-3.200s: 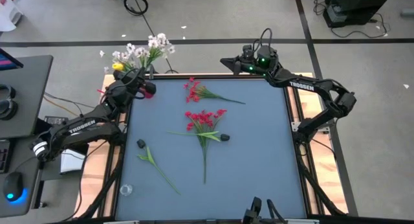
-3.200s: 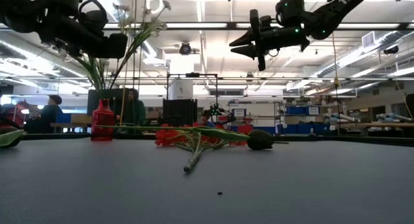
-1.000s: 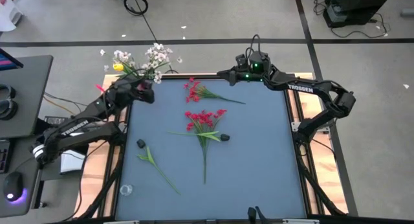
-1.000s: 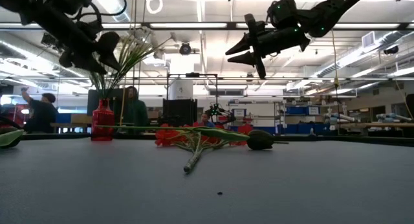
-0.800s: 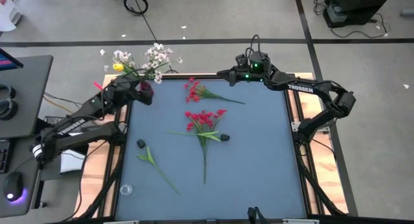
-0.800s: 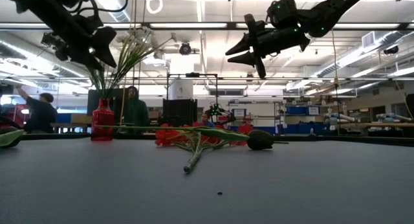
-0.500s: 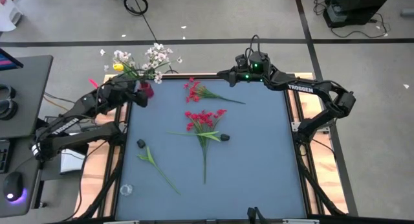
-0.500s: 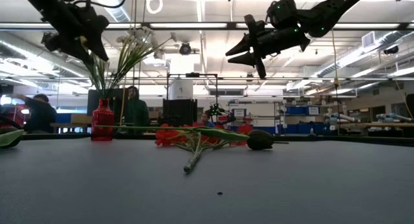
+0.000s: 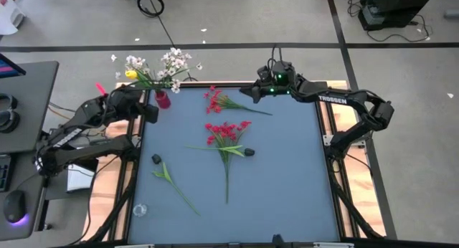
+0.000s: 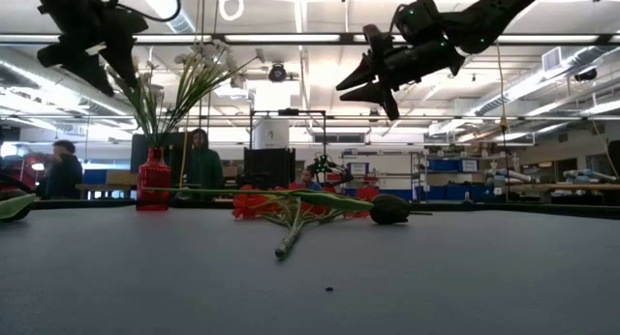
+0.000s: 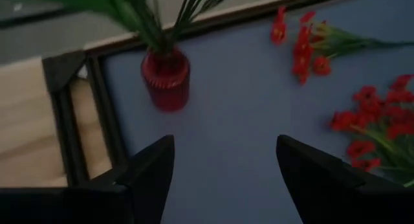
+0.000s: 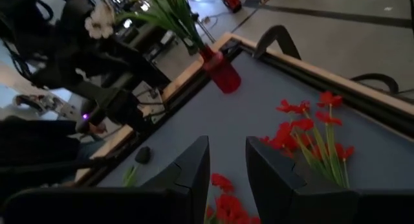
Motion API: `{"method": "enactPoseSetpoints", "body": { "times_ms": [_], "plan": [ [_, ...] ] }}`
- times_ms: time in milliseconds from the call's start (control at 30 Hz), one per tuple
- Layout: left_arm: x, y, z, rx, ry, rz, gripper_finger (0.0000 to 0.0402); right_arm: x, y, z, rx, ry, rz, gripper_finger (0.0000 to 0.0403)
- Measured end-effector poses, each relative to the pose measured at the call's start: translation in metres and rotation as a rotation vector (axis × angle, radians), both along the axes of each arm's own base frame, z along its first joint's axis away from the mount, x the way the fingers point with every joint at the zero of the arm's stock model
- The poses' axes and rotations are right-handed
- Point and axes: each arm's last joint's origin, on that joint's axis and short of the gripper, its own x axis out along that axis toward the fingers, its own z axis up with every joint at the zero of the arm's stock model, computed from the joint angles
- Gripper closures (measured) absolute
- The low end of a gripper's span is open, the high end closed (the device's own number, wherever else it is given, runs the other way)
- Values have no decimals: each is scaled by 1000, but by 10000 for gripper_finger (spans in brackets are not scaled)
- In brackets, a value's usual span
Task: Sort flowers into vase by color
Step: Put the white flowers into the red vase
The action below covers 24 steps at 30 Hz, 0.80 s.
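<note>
While the red vase at the table's far left corner already holds a bunch of white blossoms with one yellow bloom among them, the sorting looks only partly done. Two sprigs of red flowers lie flat on the blue table: one red sprig near the far edge, and a larger red cluster close to the middle. A black tulip rests toward the near left, well apart from both.

The left gripper hangs just beside the vase, over the table's left edge, with its fingers spread wide and nothing between them. The right gripper hovers above the far edge, just right of the far red sprig, fingers partly apart and empty. By these views, both red sprigs and the tulip are left to place.
</note>
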Motion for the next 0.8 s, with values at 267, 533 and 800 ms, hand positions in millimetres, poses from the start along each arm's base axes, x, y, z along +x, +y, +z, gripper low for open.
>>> {"method": "enactPoseSetpoints", "body": {
  "times_ms": [267, 533, 800],
  "plan": [
    [-2, -2, -2, -86, -37, 122, 128, 4, 9, -5, 4, 59, -14, 295],
    [3, 1, -22, -123, -50, 165, 163, 42, 6, -21, -18, 23, 61, 298],
    [41, 2, -21, 10, -286, -165, 178, 88, 1, -24, -12, 13, 103, 298]
  ]
}}
